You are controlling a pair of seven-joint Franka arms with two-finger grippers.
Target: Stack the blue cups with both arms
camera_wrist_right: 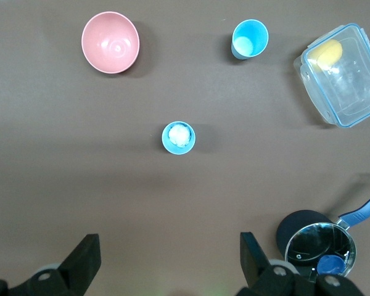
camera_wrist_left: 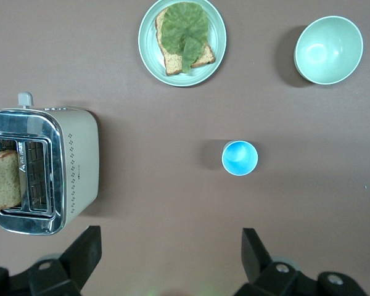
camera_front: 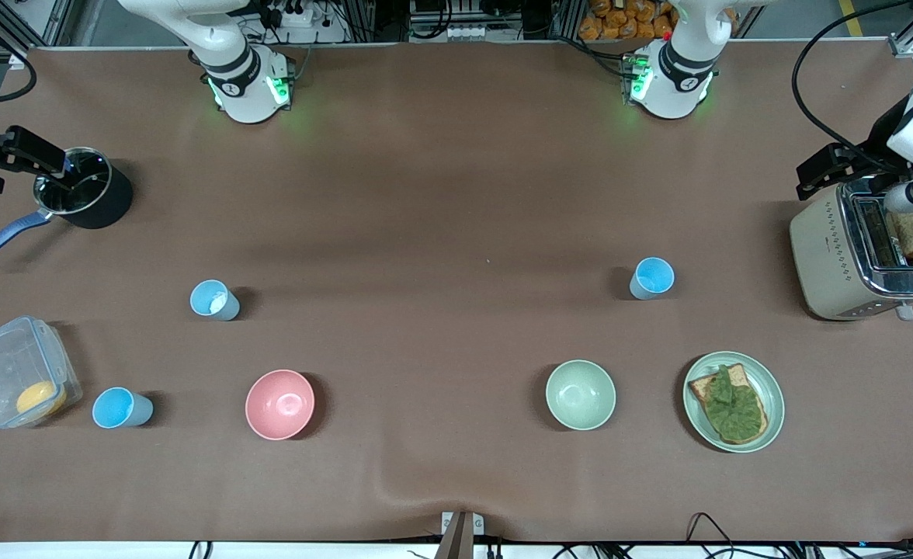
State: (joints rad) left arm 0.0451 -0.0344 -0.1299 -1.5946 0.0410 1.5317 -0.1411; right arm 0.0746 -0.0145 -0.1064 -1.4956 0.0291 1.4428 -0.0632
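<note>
Three blue cups stand upright and apart on the brown table. A paler cup (camera_front: 214, 300) (camera_wrist_right: 179, 137) with white bits inside is toward the right arm's end. A brighter cup (camera_front: 121, 408) (camera_wrist_right: 249, 38) stands nearer the front camera, beside the clear box. Another bright cup (camera_front: 651, 278) (camera_wrist_left: 239, 158) is toward the left arm's end. My left gripper (camera_wrist_left: 171, 234) hangs open high over bare table, with nothing between its fingers. My right gripper (camera_wrist_right: 169, 237) is likewise open and empty, high over bare table. Both grippers show in the front view, as do the arm bases.
A pink bowl (camera_front: 279, 404) and a pale green bowl (camera_front: 580, 394) sit near the front. A plate (camera_front: 771, 388) carries toast and lettuce. A toaster (camera_front: 845, 256) holds bread at the left arm's end. A black pot (camera_front: 103, 206) and a clear box (camera_front: 6, 365) stand at the right arm's end.
</note>
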